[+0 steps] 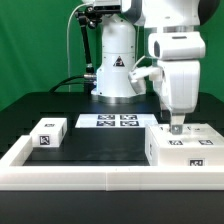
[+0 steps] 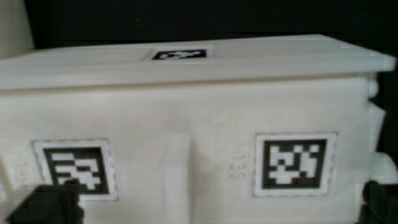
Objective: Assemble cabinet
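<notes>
**Open gripper over the white shell**

The white boxy plastic cabinet shell (image 1: 185, 148) (image 2: 196, 110) is standing on the black matte table (image 1: 100, 148), at the exterior view's right, just behind the low white rim (image 1: 90, 176). Its walls are looking smooth and flat, with straight edges, and they are carrying square black-and-white printed tags: in the wrist view two are showing on one broad face and one on the narrower face beyond it.

The white two-finger gripper (image 1: 178, 126) (image 2: 210, 205) is hanging directly over the shell, pointing down at it. Its dark fingers (image 2: 43, 205) are standing wide apart and are gripping nothing. I cannot tell whether the tips are touching the plastic.

A small white plastic drawer block (image 1: 48, 134) with two tags is lying well apart from the gripper, at the exterior view's left. The thin flat marker board (image 1: 110, 121) is lying between the block and the shell, farther back.
</notes>
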